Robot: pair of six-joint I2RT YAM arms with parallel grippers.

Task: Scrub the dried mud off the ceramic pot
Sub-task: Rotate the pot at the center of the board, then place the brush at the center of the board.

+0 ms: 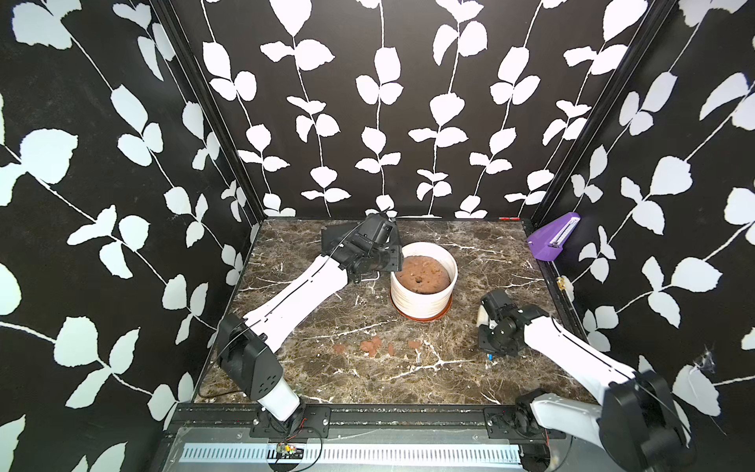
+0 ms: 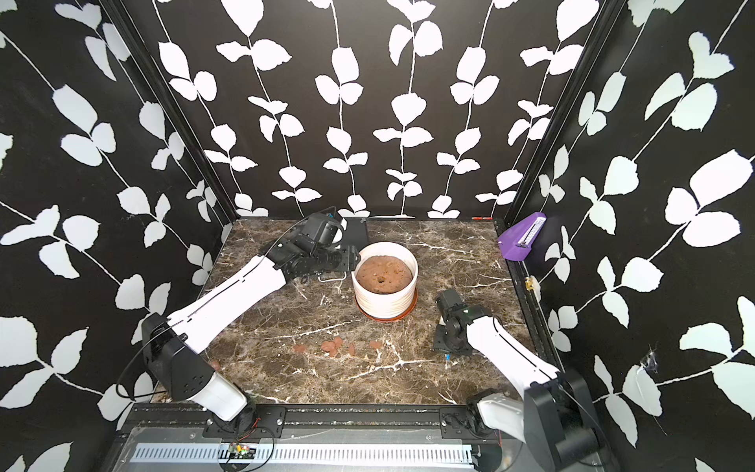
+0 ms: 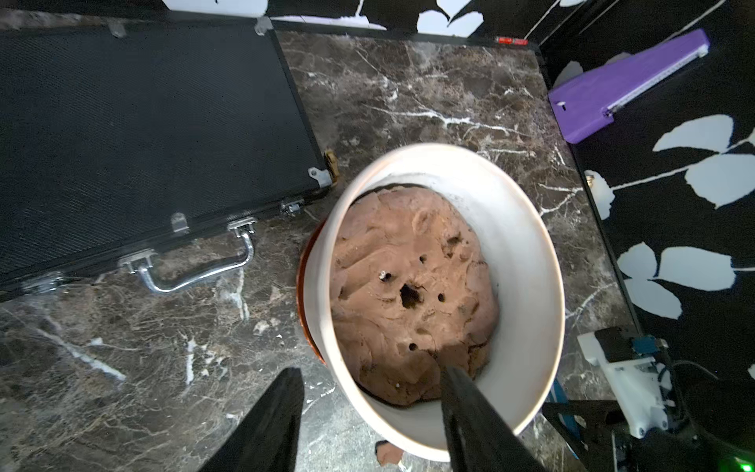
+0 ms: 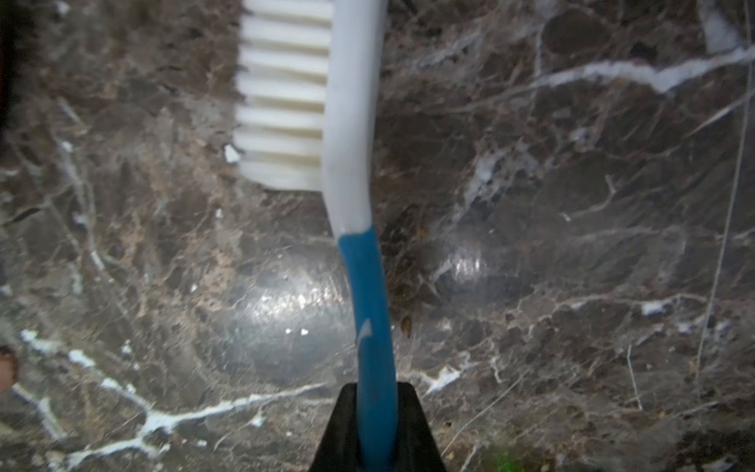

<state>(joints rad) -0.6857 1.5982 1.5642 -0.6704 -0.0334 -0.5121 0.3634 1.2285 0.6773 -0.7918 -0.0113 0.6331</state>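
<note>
Centrally, ribbed white ceramic pot [image 1: 421, 300], orange saucer [image 1: 425, 318], left jaws spread astride rim [image 3: 543, 265], right jaws pinching brush [image 4: 355, 122]

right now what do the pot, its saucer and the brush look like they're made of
The pot looks like glazed white ceramic, judging by its smooth ribbed wall. The saucer is likely terracotta, given its orange-brown colour; the finish is unclear. The brush looks like plastic, with a glossy blue and white moulded handle. Its bristles are white, perhaps nylon.

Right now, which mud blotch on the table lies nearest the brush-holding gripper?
The dried mud blotch at the row's end toward the right gripper; the others lie farther toward the left arm.
</note>
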